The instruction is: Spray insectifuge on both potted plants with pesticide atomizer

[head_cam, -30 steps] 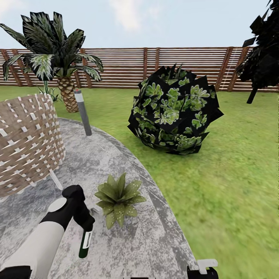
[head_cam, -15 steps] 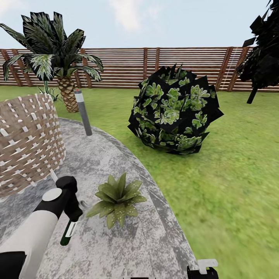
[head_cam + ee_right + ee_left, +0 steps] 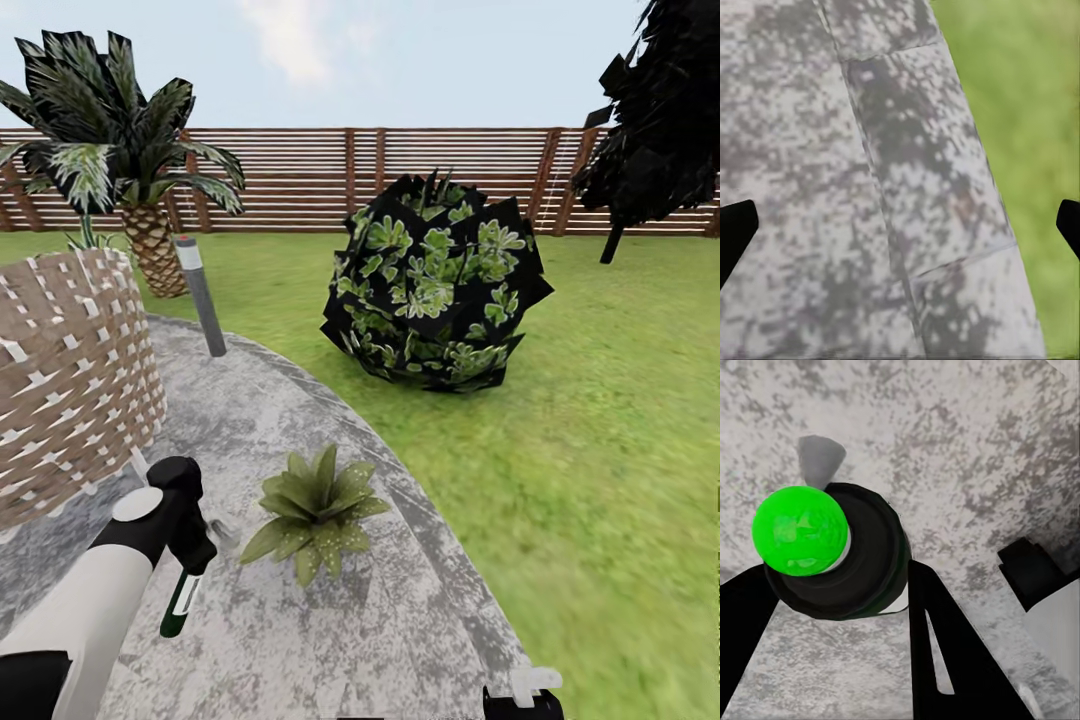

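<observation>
A round grey stone patio (image 3: 300,640) sits on a green lawn (image 3: 600,420), closed off at the far side by a brown slatted fence (image 3: 300,180). The left gripper (image 3: 190,560) is clenched around the spray bottle (image 3: 181,605), which hangs nozzle-up and slightly tilted just above the stone; in the left wrist view the bottle's bright green top (image 3: 800,531) faces the camera between the black fingers (image 3: 952,660). Just right of the bottle grows a low potted plant (image 3: 318,508) with pointed leaves. A wicker chair (image 3: 70,370) stands at the left, a grey post lamp (image 3: 200,295) and a palm (image 3: 120,170) beyond it. A big round bush (image 3: 430,285) sits on the grass further right. The right gripper (image 3: 900,225) hangs over the patio's edge, jaws spread wide apart.
</observation>
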You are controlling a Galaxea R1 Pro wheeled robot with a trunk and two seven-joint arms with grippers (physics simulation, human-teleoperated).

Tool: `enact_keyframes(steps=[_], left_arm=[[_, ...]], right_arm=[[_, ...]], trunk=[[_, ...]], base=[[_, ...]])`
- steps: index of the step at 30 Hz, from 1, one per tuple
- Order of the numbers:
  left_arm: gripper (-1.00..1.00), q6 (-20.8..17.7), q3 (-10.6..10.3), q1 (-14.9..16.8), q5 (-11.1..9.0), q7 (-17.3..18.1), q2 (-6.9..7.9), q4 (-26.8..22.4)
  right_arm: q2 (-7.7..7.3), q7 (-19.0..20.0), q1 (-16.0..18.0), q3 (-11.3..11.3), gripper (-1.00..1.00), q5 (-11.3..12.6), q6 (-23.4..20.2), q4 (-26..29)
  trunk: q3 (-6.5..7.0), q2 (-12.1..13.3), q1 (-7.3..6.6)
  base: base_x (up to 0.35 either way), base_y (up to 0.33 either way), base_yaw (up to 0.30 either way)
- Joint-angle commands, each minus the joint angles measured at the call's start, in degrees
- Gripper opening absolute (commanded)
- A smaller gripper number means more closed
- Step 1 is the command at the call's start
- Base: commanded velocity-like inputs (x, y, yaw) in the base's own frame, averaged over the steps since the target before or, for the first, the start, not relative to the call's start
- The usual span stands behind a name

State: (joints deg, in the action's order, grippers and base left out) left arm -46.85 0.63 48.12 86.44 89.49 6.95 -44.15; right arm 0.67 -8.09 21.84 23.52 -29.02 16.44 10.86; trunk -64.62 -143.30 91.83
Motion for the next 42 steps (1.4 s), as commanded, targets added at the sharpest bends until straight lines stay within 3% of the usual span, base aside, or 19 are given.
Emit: enact_keyframes(steps=[1,10,20,33,42], left_arm=[[-1.0,-0.7,0.1,0.0,0.4,0.5,-0.04,-0.1],[-1.0,-0.8,0.3,-0.1,0.2,0.5,-0.16,-0.1],[-1.0,-0.8,0.1,-0.2,0.2,0.5,-0.03,-0.1],[-1.0,-0.9,0.3,-0.2,0.3,0.5,-0.02,-0.1],[-1.0,-1.0,0.3,0.0,0.3,0.5,-0.07,-0.1]], right_arm=[[0.03,-0.2,0.0,0.4,1.0,-0.6,0.2,0.0],[-0.03,-0.2,0.0,0.4,1.0,-0.6,0.2,0.0],[0.12,-0.2,0.0,0.3,1.0,-0.5,0.2,0.0],[0.12,-0.2,0.0,0.3,1.0,-0.5,0.2,0.0],[0.28,-0.2,0.0,0.3,1.0,-0.5,0.2,0.0]], trunk=[[0.0,0.0,-0.01],[0.09,0.0,-0.01],[0.1,0.0,-0.01],[0.54,0.0,-0.01],[0.61,0.0,-0.01]], base=[[0.113,0.303,-0.231],[0.233,0.136,-0.072],[0.01,0.001,-0.005],[0.0,0.006,-0.211],[0.034,0.255,-0.1]])
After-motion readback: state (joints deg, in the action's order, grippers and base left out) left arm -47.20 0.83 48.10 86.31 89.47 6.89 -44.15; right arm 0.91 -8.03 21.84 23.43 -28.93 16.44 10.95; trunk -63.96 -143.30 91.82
